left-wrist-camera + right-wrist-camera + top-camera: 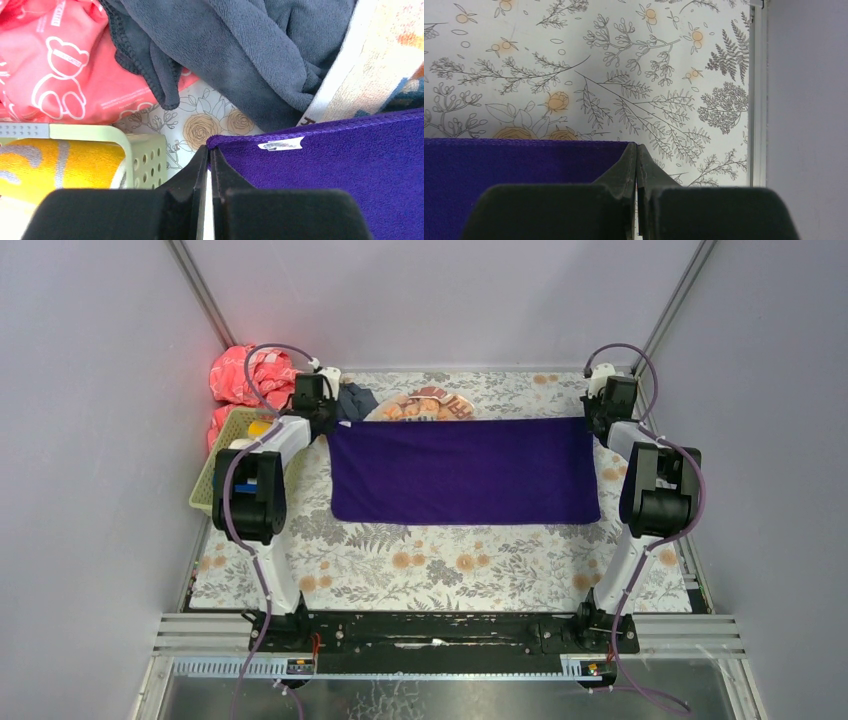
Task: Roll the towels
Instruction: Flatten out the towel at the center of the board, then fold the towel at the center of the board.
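Note:
A purple towel lies spread flat across the far half of the table. My left gripper is shut on its far left corner, and the left wrist view shows that corner pinched at the fingertips of the left gripper. My right gripper is shut on the far right corner; the towel's edge runs straight into the right gripper. Behind the purple towel lie a crumpled dark grey towel and a cream printed towel.
A pale green perforated basket stands at the left edge with a yellow roll inside. A pink printed cloth is heaped in the far left corner. Grey walls enclose the floral table covering.

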Tool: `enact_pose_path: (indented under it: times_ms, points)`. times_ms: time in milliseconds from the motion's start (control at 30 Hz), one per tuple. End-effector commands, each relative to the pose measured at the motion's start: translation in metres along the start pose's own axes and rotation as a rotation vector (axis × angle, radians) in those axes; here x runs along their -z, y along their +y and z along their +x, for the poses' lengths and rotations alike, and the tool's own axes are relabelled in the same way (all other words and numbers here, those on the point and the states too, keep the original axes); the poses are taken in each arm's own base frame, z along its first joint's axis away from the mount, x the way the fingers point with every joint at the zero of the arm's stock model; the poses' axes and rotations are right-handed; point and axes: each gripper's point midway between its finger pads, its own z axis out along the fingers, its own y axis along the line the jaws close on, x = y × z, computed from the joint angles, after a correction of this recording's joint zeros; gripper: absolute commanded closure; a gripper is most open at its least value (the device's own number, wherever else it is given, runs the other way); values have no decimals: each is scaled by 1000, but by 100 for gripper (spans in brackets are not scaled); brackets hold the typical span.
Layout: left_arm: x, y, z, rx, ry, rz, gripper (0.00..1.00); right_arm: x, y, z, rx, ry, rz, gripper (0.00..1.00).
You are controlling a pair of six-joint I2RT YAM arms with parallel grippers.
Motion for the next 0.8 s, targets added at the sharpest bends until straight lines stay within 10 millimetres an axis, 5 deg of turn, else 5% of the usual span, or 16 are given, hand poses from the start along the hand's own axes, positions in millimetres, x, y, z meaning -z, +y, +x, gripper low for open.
enact_pose_path:
  times_ms: [0,300,767]
  points:
    - [18,13,-36,19,-125,-21,100,8,-14,-31,14,-95,32,99]
    - [51,3,-33,55,-152,32,100,30,-22,-8,10,-46,103,99]
    - [82,-10,-11,133,-138,72,100,96,-25,-9,14,-123,144,100]
